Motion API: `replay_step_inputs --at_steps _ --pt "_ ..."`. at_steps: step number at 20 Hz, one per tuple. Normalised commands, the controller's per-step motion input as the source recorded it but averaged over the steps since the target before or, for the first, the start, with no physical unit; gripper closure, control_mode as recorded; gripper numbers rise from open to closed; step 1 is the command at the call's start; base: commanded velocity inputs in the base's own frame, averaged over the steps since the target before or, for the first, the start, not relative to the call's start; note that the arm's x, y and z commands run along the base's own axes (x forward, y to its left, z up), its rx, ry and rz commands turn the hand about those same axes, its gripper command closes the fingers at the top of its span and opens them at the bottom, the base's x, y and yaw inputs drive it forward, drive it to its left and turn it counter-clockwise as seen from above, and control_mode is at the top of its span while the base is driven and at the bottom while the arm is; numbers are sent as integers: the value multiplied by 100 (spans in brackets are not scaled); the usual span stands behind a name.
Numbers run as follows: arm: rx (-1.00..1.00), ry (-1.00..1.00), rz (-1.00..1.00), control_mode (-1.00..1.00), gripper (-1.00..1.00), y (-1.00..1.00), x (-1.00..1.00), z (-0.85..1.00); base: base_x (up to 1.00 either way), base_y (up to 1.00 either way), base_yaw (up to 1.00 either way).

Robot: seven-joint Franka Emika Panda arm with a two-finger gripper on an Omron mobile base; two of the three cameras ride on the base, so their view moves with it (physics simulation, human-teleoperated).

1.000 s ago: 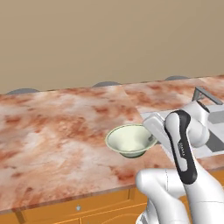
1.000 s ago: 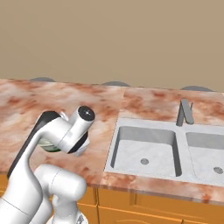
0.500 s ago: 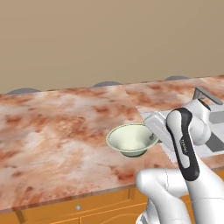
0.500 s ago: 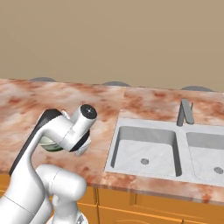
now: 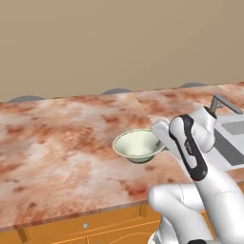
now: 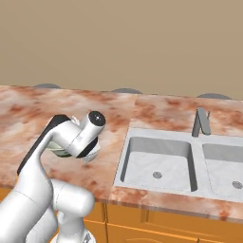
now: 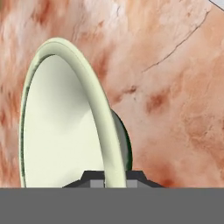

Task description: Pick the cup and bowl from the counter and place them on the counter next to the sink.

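Cream-green bowl (image 5: pixel 138 145), mouth up above the counter (image 5: pixel 62 143), rim pinched by the gripper (image 7: pixel 114 178).

A kitchen: marbled counter (image 5: pixel 62 143), double sink (image 6: pixel 159 159), faucet (image 6: pixel 201 122).

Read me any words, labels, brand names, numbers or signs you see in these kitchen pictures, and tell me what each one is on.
There is no readable text anywhere.
The bowl, gripped at its rim by the gripper, is plain pale cream-green, with no print.
The counter bears only marbled stone pattern.
The sink and faucet carry no brand or marking.
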Motion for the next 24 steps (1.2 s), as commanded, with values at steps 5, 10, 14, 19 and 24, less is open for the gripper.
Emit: replay_step_inputs --at_steps 5,10,14,19,24 --pt "-10 7 -6 -100 100 -44 22 -9 0 0 0" --pt "-6 12 0 -100 100 -61 0 -7 0 0 0" --pt "-3 13 0 -100 100 -53 0 -15 0 0 0" --pt "-2 13 0 -100 100 -34 9 -27 0 0 0" --pt "0 4 0 -100 100 -22 13 -33 0 0 0"
